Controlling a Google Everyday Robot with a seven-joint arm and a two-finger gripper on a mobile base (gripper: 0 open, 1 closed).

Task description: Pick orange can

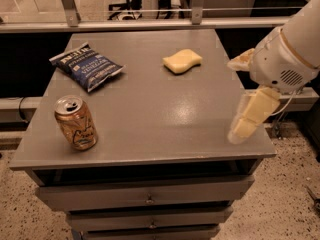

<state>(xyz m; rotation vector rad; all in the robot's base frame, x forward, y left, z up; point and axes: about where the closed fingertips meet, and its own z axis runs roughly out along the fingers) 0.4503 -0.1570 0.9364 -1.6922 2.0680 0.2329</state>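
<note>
Ok so nearest to the camera is the front of the grey cabinet, with its stacked drawers (150,196) sitting below and to the left of my gripper (234,100). The speckled floor (292,199) shows underneath it on the right.

My gripper hangs at the right edge of the table top (165,129), near the front right corner. It's spread wide, with one yellowish finger (252,115) pointing down over the table edge and the other one up higher by the wrist. There's nothing between them and I'm not touching anything on the table.

The orange can (76,123) is well apart from my gripper, way over on the opposite side of the table top, near the front left corner. It's upright with the silver pull-tab top facing up, and you can see the dark scribbled drawing on its side. Bare table between it and me.

Further back, the blue chip bag (86,66) lies flat on that same far side from my gripper, behind the can and not touching it. The yellow sponge (182,61) is a lot closer to me, just back and left of the gripper toward the rear of the table, lying flat on its own.

Past the table's back edge, beyond all of it, a metal rail (150,24) runs across.
</note>
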